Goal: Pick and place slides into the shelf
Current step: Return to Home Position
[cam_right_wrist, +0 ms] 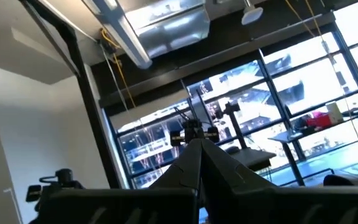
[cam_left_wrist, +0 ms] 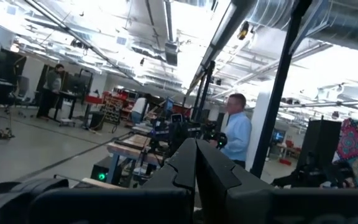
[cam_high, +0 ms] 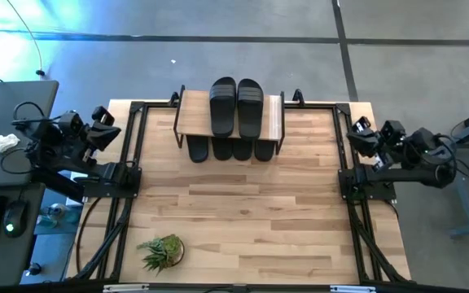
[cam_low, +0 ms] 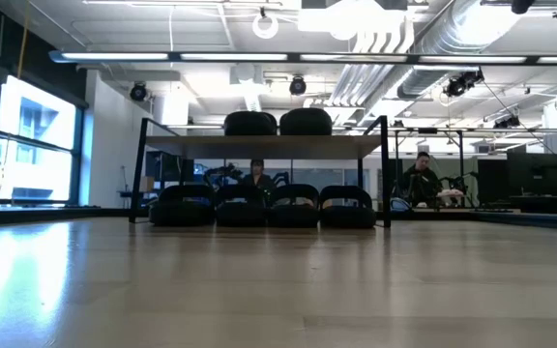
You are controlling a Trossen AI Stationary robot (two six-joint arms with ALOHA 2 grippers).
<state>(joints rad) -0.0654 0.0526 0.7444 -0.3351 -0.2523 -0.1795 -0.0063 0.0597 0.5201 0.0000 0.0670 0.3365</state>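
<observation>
The shelf stands at the table's far edge, a light wood top on a thin black frame. Two black slides lie side by side on its top plank. Several more slides sit in a row on the lower tier, their near ends poking out beneath the top. My left gripper is held up over the table's left edge, shut and pointing up into the room. My right gripper is likewise held up over the right side, shut. Neither is near the shelf.
A small potted plant sits near the table's near-left corner. The wooden tabletop stretches bare in front of the shelf. A desk with a keyboard and mouse lies left of the table. People show in the room beyond.
</observation>
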